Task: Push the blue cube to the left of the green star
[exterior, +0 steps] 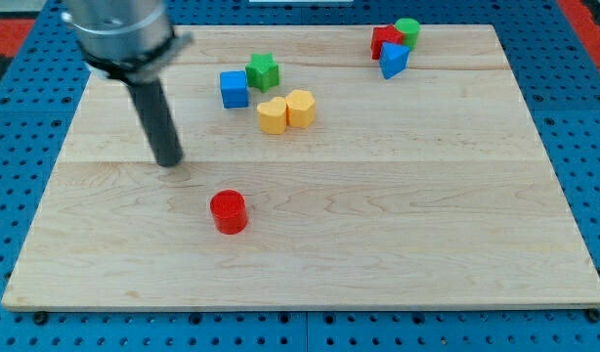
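Note:
The blue cube [234,89] sits on the wooden board toward the view's top, just left of and slightly below the green star [264,70], nearly touching it. My tip [169,161] rests on the board well to the left of and below the blue cube, apart from every block. The dark rod rises from the tip up to the grey arm end at the view's top left.
Two yellow blocks [286,110] sit together just right of and below the blue cube. A red cylinder [228,212] stands below the middle. At the view's top right a red block [385,41], a green cylinder [407,31] and a blue triangular block [394,61] cluster.

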You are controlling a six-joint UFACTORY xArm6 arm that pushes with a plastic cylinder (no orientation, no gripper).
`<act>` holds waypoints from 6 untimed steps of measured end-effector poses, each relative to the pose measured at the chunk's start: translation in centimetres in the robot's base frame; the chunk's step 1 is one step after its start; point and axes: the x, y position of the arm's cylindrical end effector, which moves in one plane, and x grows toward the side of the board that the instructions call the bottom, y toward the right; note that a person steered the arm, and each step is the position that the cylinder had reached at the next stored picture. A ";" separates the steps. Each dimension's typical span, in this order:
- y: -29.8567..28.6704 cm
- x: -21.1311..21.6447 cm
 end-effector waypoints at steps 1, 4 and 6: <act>0.2 -2.8; 9.8 -9.5; 9.0 -11.6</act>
